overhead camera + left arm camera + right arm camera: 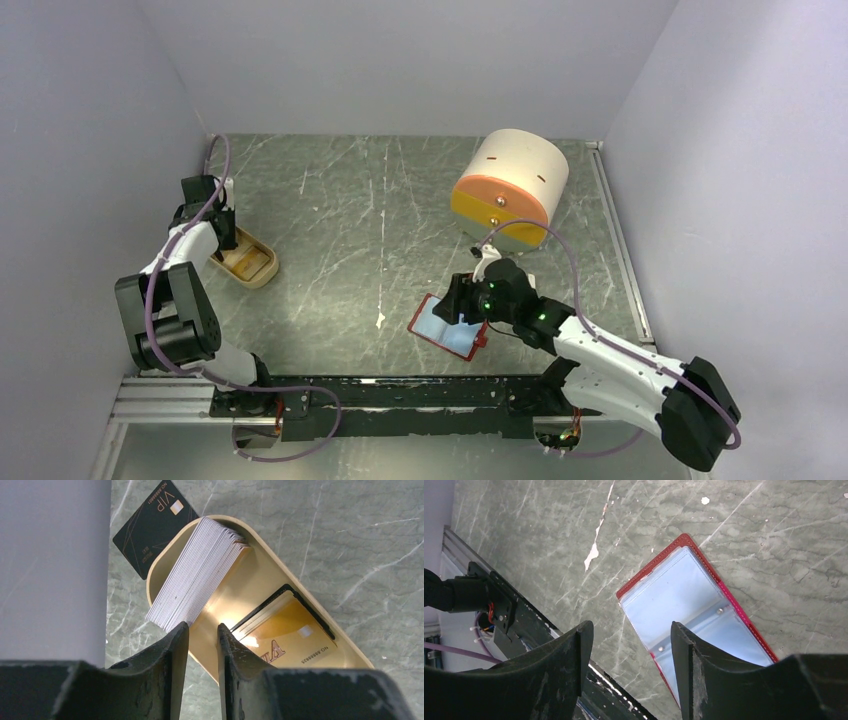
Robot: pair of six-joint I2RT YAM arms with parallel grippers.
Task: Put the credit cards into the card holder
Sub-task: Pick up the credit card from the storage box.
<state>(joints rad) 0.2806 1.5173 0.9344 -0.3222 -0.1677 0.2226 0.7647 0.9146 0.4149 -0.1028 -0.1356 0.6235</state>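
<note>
Readable writing: the black card [152, 527] on the desk said "VIP" and a number starting "NO.8888"; I was unsure of the last digits. The top gold card [287, 637] carried a like number, its big letters partly cut off by my finger.

Count: two black cards, one lying on the desk [350, 535] at the far rim of the tray [260, 575], one under the gold cards in the tray. One leaning stack of white-edged cards [197, 575] in the tray, too many to count. A few gold cards were flat in the tray. One card holder [684, 595], and one cream-and-orange cylinder [510, 185].

My left hand [200, 630] hung over the tray, fingers slightly parted and gripping nothing. My right hand [631, 630] was spread wide above the card holder, released; it lay unfolded on the desk with its pale blue pockets up.

Only the overhead view showed the cylinder. Only the left wrist view showed the card print.
</note>
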